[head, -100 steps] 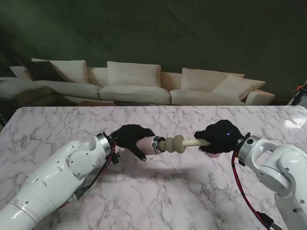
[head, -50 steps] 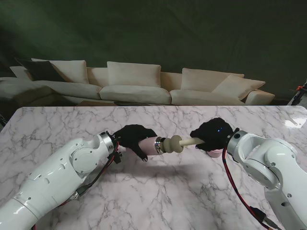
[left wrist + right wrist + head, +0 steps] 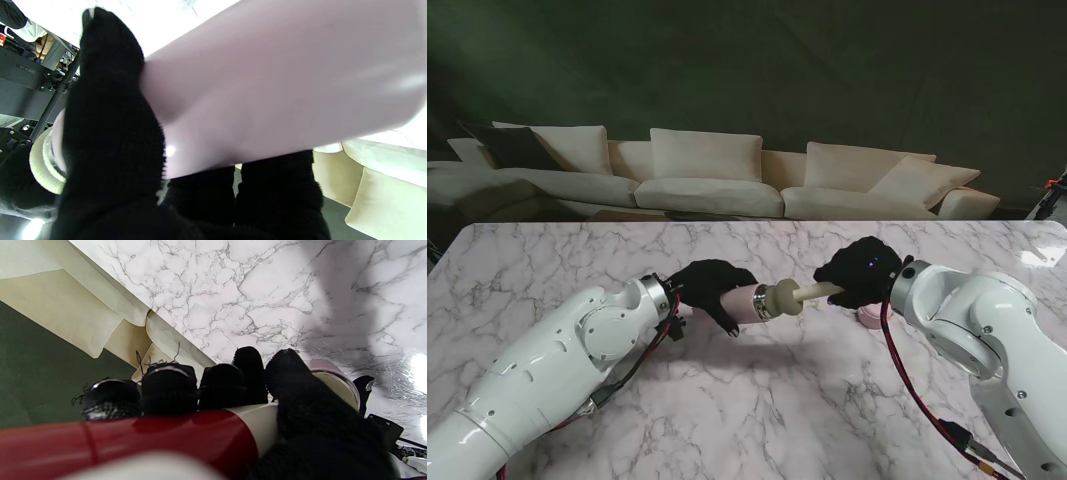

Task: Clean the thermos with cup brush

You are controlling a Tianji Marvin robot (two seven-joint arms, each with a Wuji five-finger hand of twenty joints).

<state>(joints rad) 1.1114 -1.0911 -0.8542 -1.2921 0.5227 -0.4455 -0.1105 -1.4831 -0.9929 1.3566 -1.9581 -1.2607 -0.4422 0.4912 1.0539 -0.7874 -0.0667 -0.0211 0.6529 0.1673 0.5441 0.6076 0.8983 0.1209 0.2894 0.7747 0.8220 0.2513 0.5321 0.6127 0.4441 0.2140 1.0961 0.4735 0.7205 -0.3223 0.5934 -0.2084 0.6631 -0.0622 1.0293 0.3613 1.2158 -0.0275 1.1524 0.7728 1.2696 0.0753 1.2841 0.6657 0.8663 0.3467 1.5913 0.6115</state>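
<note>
Fingers (image 3: pixel 110 133) of the left hand (image 3: pixel 710 289) gripped the pink thermos (image 3: pixel 745 303); the right hand (image 3: pixel 859 273), at its 3 o'clock, clasped the cup brush (image 3: pixel 793 296) entering its mouth above the desk (image 3: pixel 777 400).

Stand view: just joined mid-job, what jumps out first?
Two black-gloved hands meet over the middle of the marble table: the left hand holds a pink thermos on its side, and the right hand pushes a cream brush into its mouth. A small pink lid sits on the table beside the right wrist.
</note>
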